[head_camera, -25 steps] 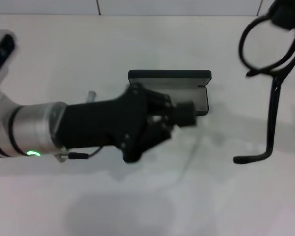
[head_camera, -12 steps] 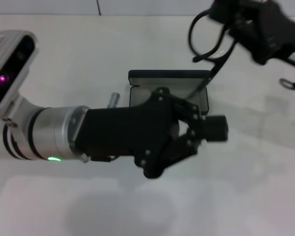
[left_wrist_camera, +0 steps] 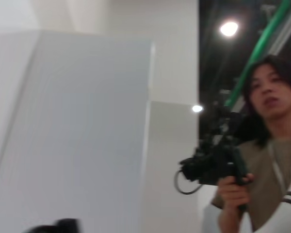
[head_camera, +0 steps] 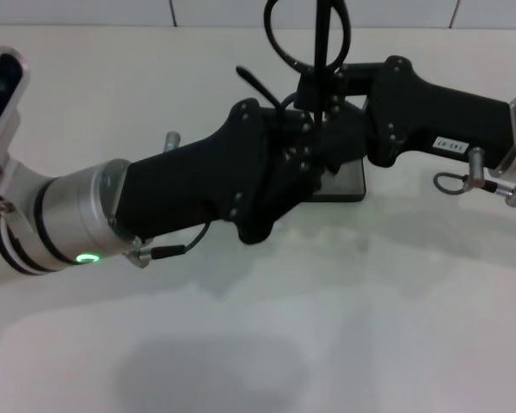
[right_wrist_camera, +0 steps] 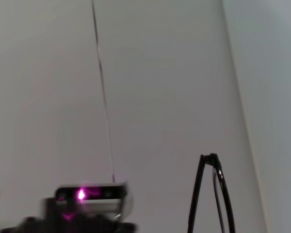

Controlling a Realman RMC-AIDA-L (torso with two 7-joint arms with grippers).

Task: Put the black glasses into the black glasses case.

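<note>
- White desk fills our head view, with a pale wall behind it.
- We see the black glasses case lying on it, mostly hidden under both arms; its contents cannot be made out.
- Our right pincer clamps the black glasses, holding them upright above the case.
- Our left pincer hangs over the case; it is almost shut.
</note>
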